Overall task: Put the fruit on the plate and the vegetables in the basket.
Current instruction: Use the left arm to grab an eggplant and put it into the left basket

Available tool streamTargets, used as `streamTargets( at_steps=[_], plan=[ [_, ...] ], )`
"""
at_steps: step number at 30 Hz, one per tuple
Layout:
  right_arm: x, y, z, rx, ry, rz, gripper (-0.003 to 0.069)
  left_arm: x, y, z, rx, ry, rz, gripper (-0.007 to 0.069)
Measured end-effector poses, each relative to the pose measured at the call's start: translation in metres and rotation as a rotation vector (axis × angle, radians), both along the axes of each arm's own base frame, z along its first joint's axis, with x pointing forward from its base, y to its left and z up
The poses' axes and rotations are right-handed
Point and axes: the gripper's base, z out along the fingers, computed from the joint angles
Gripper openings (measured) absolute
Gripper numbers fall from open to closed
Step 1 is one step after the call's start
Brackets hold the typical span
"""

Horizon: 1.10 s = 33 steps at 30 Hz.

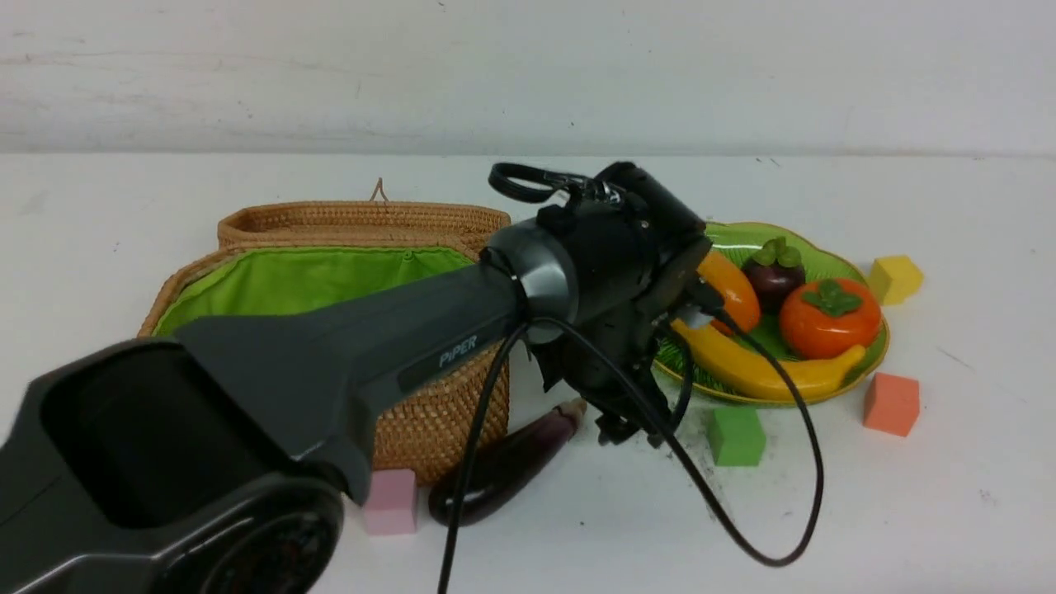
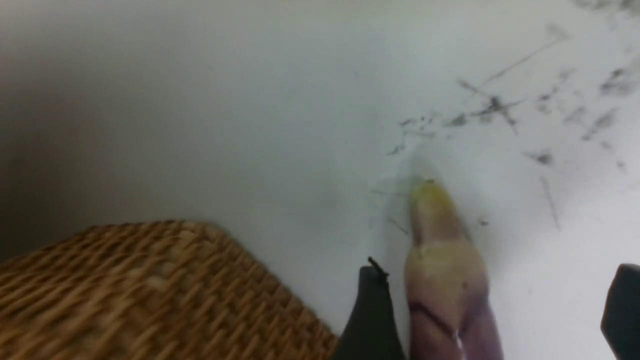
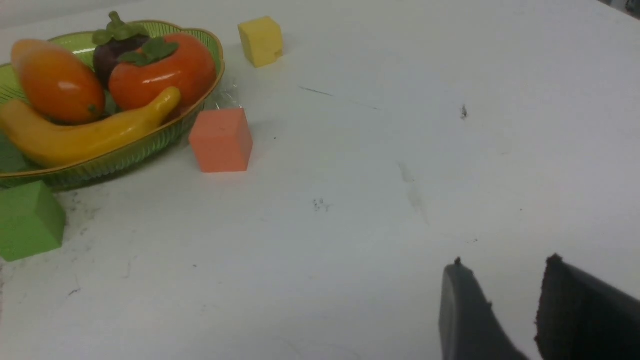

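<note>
A dark-purple eggplant (image 1: 503,470) lies on the table in front of the wicker basket (image 1: 437,421), whose green lining (image 1: 305,280) shows behind my left arm. My left gripper (image 2: 497,270) is open, low over the eggplant's stem end (image 2: 445,270), which sits between the fingers close to one fingertip (image 2: 372,300). The green plate (image 1: 825,260) at the right holds the banana (image 1: 759,371), mango (image 1: 730,289), mangosteen (image 1: 774,268) and persimmon (image 1: 829,318). My right gripper (image 3: 505,260) hovers open over bare table, away from the plate (image 3: 125,152).
Foam cubes lie around: pink (image 1: 390,502) by the basket's front corner, green (image 1: 736,435) and orange (image 1: 891,404) in front of the plate, yellow (image 1: 895,279) at its far right. The basket lid (image 1: 363,219) stands open behind. A black cable (image 1: 742,528) loops below the left wrist.
</note>
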Motion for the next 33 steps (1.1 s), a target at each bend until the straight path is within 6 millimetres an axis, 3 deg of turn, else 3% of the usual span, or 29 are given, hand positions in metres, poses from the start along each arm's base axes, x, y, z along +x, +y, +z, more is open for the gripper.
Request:
streamTargets(
  at_steps=[13,23,29,33],
  plan=[
    [0.000,0.000,0.000,0.000,0.000,0.000,0.0238,0.003,-0.004,-0.017,-0.005,0.006,0.006,0.0561],
    [0.000,0.000,0.000,0.000,0.000,0.000,0.0238,0.001,0.002,-0.018,0.060,0.028,0.017,0.0549],
    [0.000,0.000,0.000,0.000,0.000,0.000,0.0238,-0.002,0.000,-0.019,0.037,0.065,0.029,0.0439],
    [0.000,0.000,0.000,0.000,0.000,0.000,0.0238,-0.005,-0.002,-0.020,0.017,0.102,0.040,0.0248]
  ],
)
